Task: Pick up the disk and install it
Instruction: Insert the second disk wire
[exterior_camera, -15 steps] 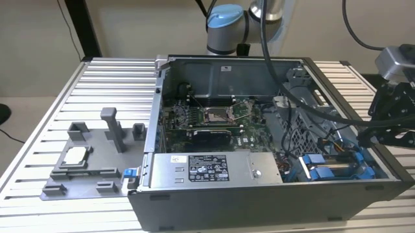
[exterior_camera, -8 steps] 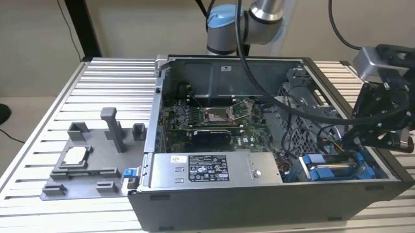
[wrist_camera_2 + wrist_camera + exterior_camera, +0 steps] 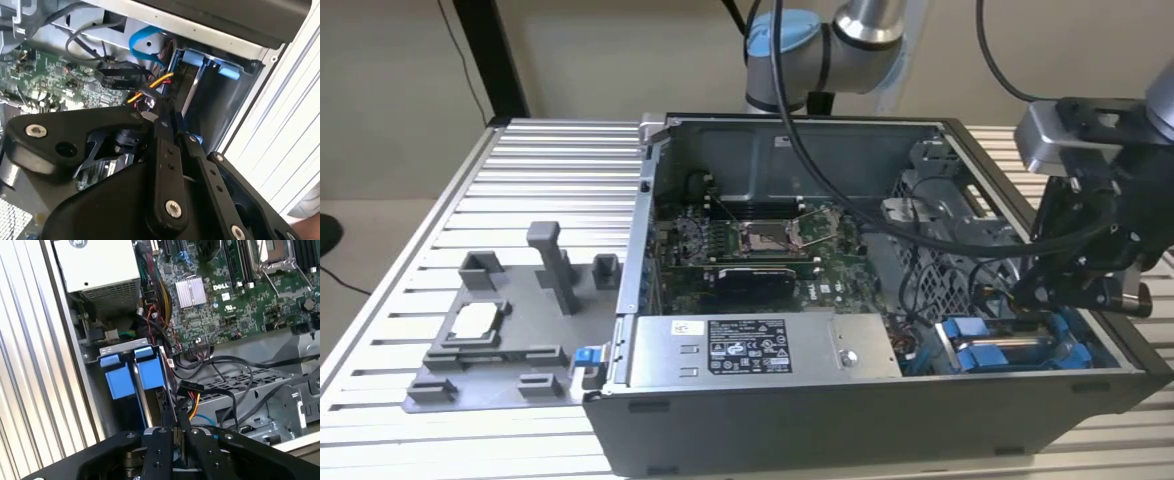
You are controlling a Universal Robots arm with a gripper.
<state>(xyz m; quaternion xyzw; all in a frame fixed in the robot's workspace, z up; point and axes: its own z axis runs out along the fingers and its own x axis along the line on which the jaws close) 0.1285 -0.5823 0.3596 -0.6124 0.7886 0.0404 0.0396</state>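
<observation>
Closest in the first wrist view is the black two-fingered gripper (image 3: 172,419). Its jaws are drawn together with nothing between them, so they look clear of the disk (image 3: 150,376), a flat silver-grey hard drive in a blue plastic bracket, which is already released. The second wrist view shows the gripper (image 3: 167,119) the same way, with its tips down among the cables.

The disk stands on edge in the drive bay at the corner of the open dark-grey computer case (image 3: 854,420). Its blue tabs sit level with the bay's mouth, beside a second blue tab (image 3: 116,376). In the exterior view, the gripper (image 3: 1074,290) hangs over this bay at the view's right, directly above the disk (image 3: 987,355).

I judge the pick-up to be done and the seating in the bay to be the step in hand. That calls for a straight push along the slot with the drive kept square to the rails. It must also stay clear of the bundle of black, yellow and red cables (image 3: 192,390) just beside it.

Beyond the bay lie the green motherboard (image 3: 240,310) and the large grey power-supply box (image 3: 761,345). Farther off, the grey plastic fixture tray (image 3: 494,350) rests on the ribbed aluminium desk (image 3: 547,180).
</observation>
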